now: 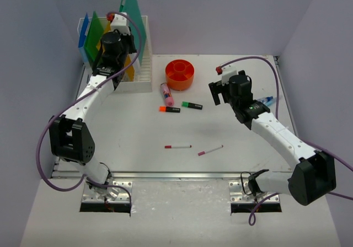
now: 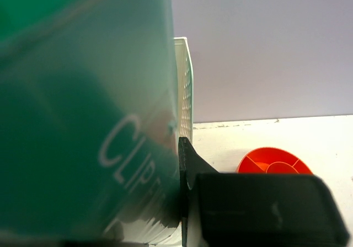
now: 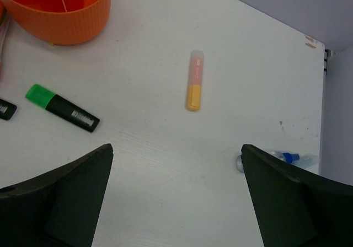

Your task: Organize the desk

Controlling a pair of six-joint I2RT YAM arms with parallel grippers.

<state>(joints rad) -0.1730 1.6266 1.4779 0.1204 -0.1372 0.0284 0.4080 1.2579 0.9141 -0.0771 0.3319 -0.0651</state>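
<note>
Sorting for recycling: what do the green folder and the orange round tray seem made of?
Green folder: probably thin plastic sheet, glossy, slightly translucent, with white printed lettering. Orange round tray: likely molded plastic, matte, finely ribbed outer wall.

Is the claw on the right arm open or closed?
Open. The right gripper has its fingers spread wide, nothing between them.

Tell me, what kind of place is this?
Probably a robot practice booth: lavender walls box in a white desk, a left arm and right arm are bolted to its edge, and pens lie scattered.
</note>
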